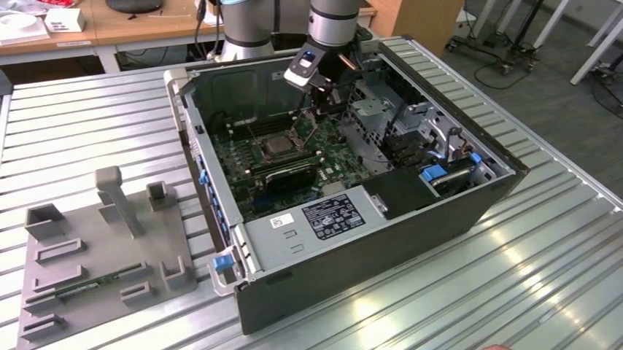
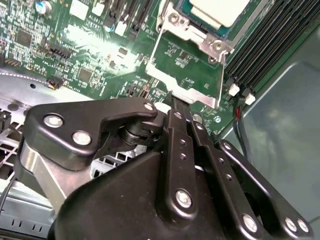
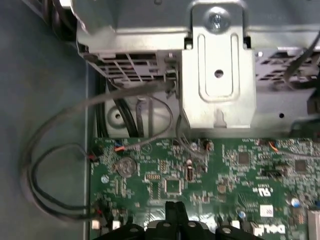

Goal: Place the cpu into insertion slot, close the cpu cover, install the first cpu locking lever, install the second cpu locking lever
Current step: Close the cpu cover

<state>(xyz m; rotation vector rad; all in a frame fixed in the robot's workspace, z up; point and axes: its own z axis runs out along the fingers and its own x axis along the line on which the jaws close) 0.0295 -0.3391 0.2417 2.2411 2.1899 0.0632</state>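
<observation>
With the end effector (image 2: 173, 99) pressed together at the raised cpu cover (image 2: 187, 88)'s free edge, a slip could drop it askew onto the cpu (image 2: 220, 10); off-line pushing may strain its hinge.

PC case (image 1: 389, 255), grey jig (image 1: 107, 248), mobo (image 3: 225, 170)

A lab or workshop: a ribbed metal surface (image 1: 545, 277) carries an opened computer case (image 1: 389, 240); wooden desks (image 1: 146, 25) and wheeled stands (image 1: 501, 62) sit behind it.
</observation>
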